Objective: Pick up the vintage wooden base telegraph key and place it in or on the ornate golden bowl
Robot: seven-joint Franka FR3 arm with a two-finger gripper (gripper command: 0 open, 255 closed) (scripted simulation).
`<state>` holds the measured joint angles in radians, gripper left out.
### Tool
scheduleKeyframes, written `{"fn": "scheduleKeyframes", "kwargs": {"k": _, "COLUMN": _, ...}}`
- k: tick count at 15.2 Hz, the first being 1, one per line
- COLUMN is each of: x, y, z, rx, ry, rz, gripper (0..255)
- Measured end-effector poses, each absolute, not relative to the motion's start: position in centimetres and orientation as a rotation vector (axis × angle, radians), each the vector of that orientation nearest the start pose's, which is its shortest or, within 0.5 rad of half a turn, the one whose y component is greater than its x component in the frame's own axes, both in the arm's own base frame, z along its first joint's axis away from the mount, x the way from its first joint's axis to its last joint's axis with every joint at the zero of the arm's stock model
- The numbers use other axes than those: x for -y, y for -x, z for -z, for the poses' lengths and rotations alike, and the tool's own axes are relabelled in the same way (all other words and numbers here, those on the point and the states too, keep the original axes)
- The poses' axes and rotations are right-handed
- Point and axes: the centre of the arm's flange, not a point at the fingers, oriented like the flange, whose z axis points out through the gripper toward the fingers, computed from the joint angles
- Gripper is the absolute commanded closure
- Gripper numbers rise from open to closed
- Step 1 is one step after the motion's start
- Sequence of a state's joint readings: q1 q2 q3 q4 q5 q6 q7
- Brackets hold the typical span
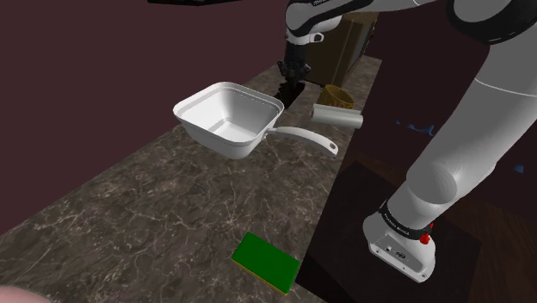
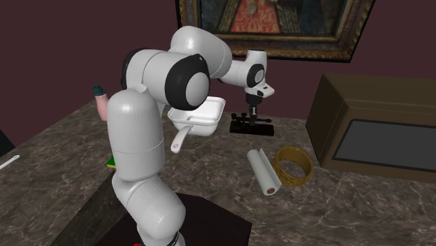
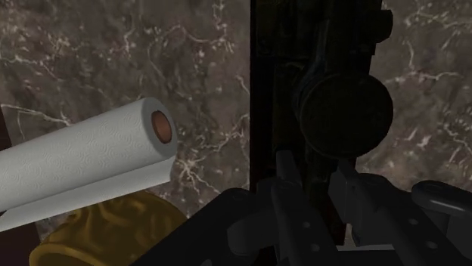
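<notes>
A: Where is the telegraph key [image 2: 253,128] now?

B: On the desk [image 1: 129,215], at its far end, just beside the white pan [image 2: 204,115]. It looks dark all over, long and low. The tool [image 2: 249,117] hangs directly over it, v. close.

A: Tool state?

B: In the wrist view the two fingers [image 3: 284,189] stand apart, w/ the key's thin lever btw. them. I see no contact, so I judge that nothing is held.

A: How will it handle?

B: My guess: stiff and hard, prob. rather heavy for its size, and not fragile as a whole. But the lever likely rocks on its pivot, and the round knob [image 3: 344,106] looks smooth, so slippery.

A: So where to take hold?

B: Not at the knob. Better low, across the narrow width, approx. mid-length, so it does not tip. If only the lever is reachable, close near the pivot, not at the end.

A: And the target?

B: The golden bowl [image 2: 293,165] is near, toward the second exterior view's right, just beside a paper roll [image 2: 263,172]. The key is long, so I think it may rest across the rim.
</notes>
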<state>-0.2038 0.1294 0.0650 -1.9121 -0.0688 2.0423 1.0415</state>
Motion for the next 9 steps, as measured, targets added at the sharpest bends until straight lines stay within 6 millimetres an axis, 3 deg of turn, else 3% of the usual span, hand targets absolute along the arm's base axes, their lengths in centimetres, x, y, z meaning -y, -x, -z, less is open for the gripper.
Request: {"fn": "scheduleKeyframes", "kwargs": {"k": 9, "x": 8.7, "y": -58.4, "z": -47.8, "rx": -1.733, "ry": 2.676, "rz": 0.038, "gripper": 255}}
